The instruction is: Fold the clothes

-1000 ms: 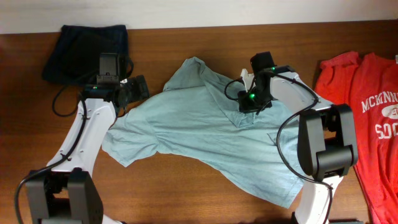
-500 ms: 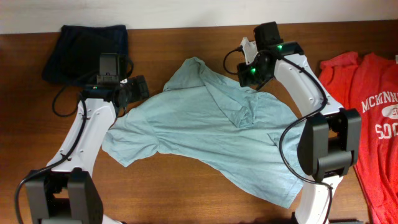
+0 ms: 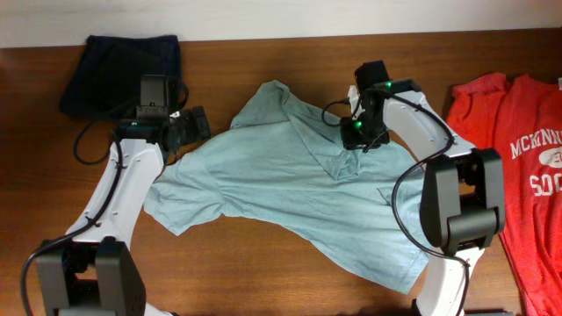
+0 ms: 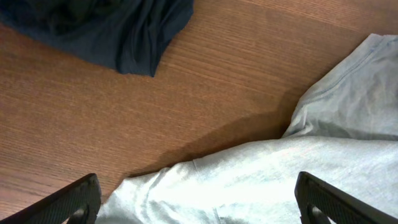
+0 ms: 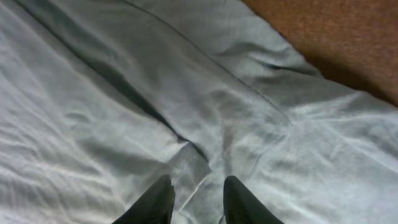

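The pale grey-teal T-shirt [image 3: 281,184] lies spread and wrinkled across the middle of the wooden table [image 3: 263,57]. My right gripper [image 3: 356,133] hovers low over its upper right part. In the right wrist view, the right gripper [image 5: 199,196] has its fingers a little apart over a small fold of the T-shirt [image 5: 124,93]. It is open and grips nothing. My left gripper [image 3: 195,123] stands wide open at the shirt's left sleeve. In the left wrist view, the left gripper [image 4: 199,208] has T-shirt cloth [image 4: 280,174] below it. A red T-shirt [image 3: 518,175] with white lettering lies at the right edge.
A dark navy garment [image 3: 123,66] lies bunched at the back left corner, and the same navy garment [image 4: 106,25] shows at the top of the left wrist view. Bare wood [image 4: 205,93] separates it from the pale shirt. Both arm bases stand at the front edge.
My right gripper swung to the back edge of the shirt, then came back down over it near the fold. Its fingers have parted. The left arm has not moved.
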